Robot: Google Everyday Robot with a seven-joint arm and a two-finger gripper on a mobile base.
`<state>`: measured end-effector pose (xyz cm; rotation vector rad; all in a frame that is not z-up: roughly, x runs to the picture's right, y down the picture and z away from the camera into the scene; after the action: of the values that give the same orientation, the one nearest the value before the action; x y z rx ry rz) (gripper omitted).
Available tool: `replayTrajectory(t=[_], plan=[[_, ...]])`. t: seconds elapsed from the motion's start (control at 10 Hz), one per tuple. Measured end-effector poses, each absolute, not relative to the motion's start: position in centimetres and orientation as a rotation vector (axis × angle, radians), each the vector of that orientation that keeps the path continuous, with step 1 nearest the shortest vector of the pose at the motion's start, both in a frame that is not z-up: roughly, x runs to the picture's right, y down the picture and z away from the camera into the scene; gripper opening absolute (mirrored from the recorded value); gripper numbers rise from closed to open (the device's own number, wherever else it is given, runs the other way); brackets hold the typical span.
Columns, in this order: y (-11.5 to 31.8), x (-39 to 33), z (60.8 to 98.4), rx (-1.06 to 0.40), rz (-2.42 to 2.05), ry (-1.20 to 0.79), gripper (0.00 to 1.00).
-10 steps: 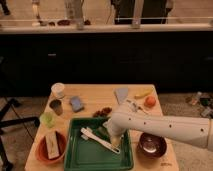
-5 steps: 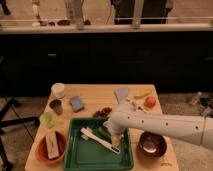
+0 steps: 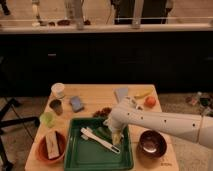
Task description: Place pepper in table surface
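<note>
The dark counter [image 3: 100, 55] runs the full width of the far wall. In front of it stands the table surface [image 3: 97, 95], light tan wood with plank grain.

The white arm [image 3: 165, 122] reaches in from the right, low over the table's near right part. It ends at the gripper [image 3: 116, 136], which points down into the green tray [image 3: 85, 157]. The tray is rectangular and occupies the near middle of the table.

Whether the gripper has hold of anything cannot be told from here.

The red bowl [image 3: 51, 146] sits near left, just beside the tray, with a pale block in it. The dark brown bowl [image 3: 151, 142] sits near right, partly under the arm.

Inside the tray, the white utensil [image 3: 100, 139] lies slanted, with its long handle running toward the gripper.

The pepper [image 3: 104, 133] is in the tray, not on the wood. It shows as a small, slender, dark green shape, darker than the tray floor. It lies between the utensil and the gripper, just left of the gripper. Contact between pepper and gripper cannot be confirmed.

Along the left side are:
- a white cup [image 3: 58, 90]
- a dark cup [image 3: 55, 106]
- a pale green cup [image 3: 47, 118]

A blue sponge [image 3: 76, 103] lies right of the dark cup. At far right is an orange fruit [image 3: 150, 101].
</note>
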<state>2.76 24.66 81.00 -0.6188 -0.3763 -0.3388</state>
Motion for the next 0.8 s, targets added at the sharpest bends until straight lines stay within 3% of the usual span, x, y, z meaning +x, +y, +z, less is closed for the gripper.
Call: replayTrajectory(t=[0.4,0.8], plan=[[24.86,2.89,81.50,-0.638,-0.359,-0.383,0.77],[24.86,2.54,81.48,-0.642,-0.376,-0.401,0.41]])
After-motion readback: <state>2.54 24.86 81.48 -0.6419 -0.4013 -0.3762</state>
